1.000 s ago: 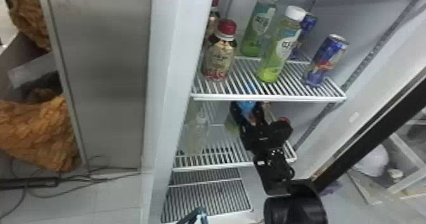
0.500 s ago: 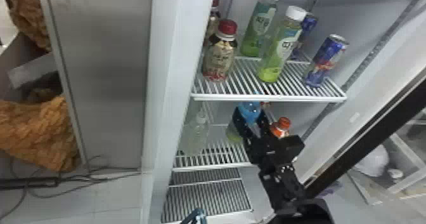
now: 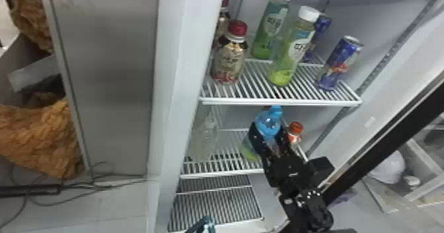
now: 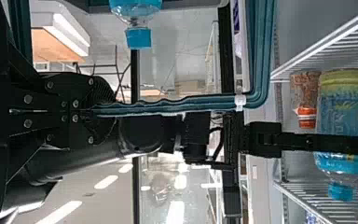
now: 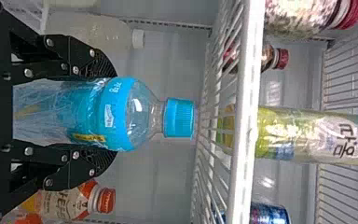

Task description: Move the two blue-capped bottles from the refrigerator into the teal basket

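Note:
In the head view my right gripper is shut on a blue-capped bottle at the front of the fridge's middle shelf level. The right wrist view has that bottle between both fingers of the gripper, cap beyond the tips. My left gripper is shut on the rim of the teal basket; a bit of the basket shows at the head view's bottom edge. Another blue-capped bottle is within the basket's rim in the left wrist view.
An orange-capped bottle stands just right of the held bottle, a clear one to its left. Right above runs the upper shelf edge, carrying several bottles and cans. The fridge's left wall borders the opening.
The right gripper and its bottle have come forward and a little right, toward the shelf's front edge. The orange-capped bottle beside them is more exposed. The basket piece has barely moved.

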You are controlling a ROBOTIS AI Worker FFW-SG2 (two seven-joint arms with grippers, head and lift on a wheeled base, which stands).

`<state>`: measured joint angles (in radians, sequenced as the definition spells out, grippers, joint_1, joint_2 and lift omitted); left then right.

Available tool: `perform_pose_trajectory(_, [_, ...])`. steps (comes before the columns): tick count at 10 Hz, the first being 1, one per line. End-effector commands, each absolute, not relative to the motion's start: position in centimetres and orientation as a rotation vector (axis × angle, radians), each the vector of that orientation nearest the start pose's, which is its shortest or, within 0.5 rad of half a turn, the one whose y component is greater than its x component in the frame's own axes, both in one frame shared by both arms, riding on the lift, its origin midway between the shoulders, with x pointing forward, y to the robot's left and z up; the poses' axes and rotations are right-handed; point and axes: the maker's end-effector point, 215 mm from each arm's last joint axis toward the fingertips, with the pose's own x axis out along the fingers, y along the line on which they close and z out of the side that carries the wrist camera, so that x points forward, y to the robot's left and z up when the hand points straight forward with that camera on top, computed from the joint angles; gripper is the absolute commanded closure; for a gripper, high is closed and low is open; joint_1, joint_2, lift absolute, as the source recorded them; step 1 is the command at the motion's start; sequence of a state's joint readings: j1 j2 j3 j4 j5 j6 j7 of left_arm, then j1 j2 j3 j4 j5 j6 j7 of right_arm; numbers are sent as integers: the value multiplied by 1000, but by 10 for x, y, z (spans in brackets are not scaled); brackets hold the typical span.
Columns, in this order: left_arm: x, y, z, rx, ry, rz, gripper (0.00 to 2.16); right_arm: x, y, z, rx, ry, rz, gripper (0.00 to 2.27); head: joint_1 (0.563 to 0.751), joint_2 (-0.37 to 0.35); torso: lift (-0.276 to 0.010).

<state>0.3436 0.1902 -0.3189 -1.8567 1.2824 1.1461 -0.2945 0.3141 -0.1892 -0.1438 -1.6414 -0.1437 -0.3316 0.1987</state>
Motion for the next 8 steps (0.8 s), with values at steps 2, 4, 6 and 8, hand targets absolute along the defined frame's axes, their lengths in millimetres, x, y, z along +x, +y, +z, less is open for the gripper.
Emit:
perform_pose_trajectory(2, [184,-109,-404,-1143,1173,-1152,1138,463,-313,-364,-98,-66,121,763,695,-350,-143])
perform_pose_trajectory(4, [185,-109,-404,-1147,1170,-1147,1138,445,-311,-358,-96,-56,153,760,695,-350,-143])
perform_pose_trajectory(6, [185,-108,-405,-1146,1171,-1147,1138,424,-305,-343,-95,-51,175,760,695,-350,-143])
perform_pose_trajectory(8, [185,-108,-405,-1149,1171,-1145,1136,399,-293,-327,-76,-25,209,760,695,-350,-143])
